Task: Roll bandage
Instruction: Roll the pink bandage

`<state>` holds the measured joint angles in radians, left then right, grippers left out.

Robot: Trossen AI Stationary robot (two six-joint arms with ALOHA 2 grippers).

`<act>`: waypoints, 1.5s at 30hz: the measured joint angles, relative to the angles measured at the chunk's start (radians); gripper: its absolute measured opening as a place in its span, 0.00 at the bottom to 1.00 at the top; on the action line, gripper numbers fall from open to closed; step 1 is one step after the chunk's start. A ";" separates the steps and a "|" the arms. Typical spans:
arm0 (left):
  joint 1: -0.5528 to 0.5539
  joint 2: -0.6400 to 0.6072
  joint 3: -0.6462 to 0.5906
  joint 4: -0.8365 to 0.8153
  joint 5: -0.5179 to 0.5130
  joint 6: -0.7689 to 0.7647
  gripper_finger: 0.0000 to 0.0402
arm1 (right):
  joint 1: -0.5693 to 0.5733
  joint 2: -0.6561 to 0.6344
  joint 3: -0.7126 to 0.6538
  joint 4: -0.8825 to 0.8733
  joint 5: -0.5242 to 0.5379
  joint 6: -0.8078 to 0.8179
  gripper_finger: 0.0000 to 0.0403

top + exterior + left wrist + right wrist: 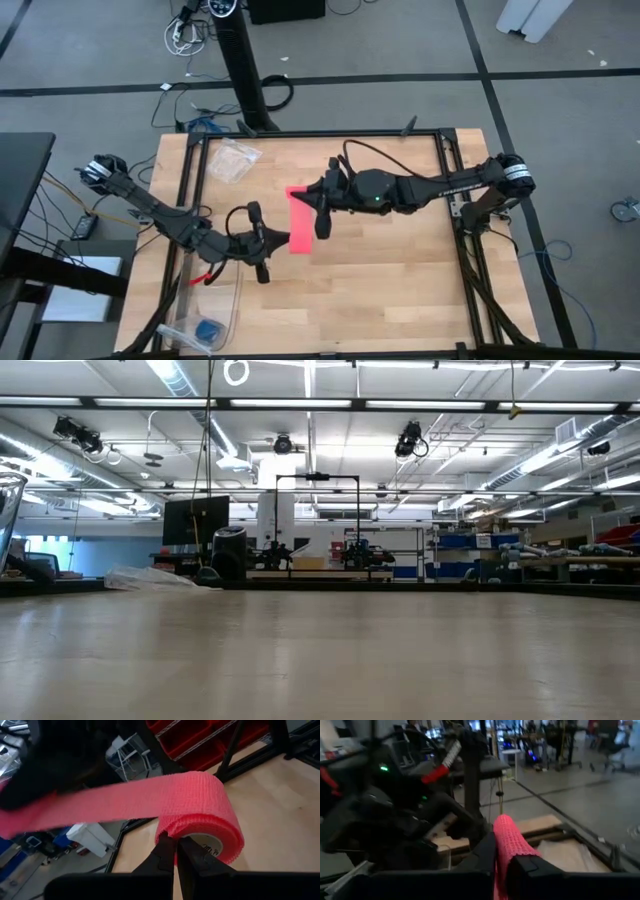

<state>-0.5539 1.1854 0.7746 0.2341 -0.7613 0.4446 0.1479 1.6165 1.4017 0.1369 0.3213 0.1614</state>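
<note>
The bright pink-red bandage (pixel 300 220) is held above the table between my two grippers, part roll and part flat strip. Its roll end (pixel 200 815), wound on a white core (pixel 210 845), is at my left gripper (pixel 266 246), which is shut on it. The unrolled strip (pixel 100 802) runs from the roll toward the table's far edge, to my right gripper (pixel 322 212), which is shut on it. The low view shows neither the grippers nor the bandage. My left gripper pinches the roll's wall at its open end (pixel 169 834) between its two fingers, coming level from the table's left. The roll is lifted clear, and the strip leaves it over the top. My right gripper pinches the strip's edge (pixel 506 840) between its two fingers, coming from the table's right, across the strip. The strip stands on edge between the fingers and runs on toward the left gripper, lifted clear and fairly straight.
A crumpled clear plastic bag (pixel 234 158) lies at the table's far left. A clear container (pixel 205 318) with a small blue object (pixel 209 329) stands at the near left corner. A black frame (pixel 320 134) rims the table. Bare wood lies to the right and near.
</note>
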 joint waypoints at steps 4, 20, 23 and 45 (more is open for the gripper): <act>-0.021 0.000 0.014 0.002 -0.002 -0.001 0.02 | -0.005 0.000 0.000 -0.021 0.047 0.048 0.16; -0.038 0.000 0.017 -0.001 0.004 -0.010 0.02 | -0.049 0.000 0.000 -0.036 -0.063 0.253 0.53; -0.044 0.000 0.017 0.013 0.004 -0.025 0.02 | -0.054 -0.016 -0.002 -0.073 -0.118 0.120 0.53; -0.055 -0.001 0.149 0.011 0.061 -0.166 0.02 | 0.271 -0.069 -0.449 0.443 -0.006 -0.071 0.54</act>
<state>-0.6090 1.1847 0.9234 0.2448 -0.6999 0.2787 0.4186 1.5478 0.9530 0.5802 0.3156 0.0906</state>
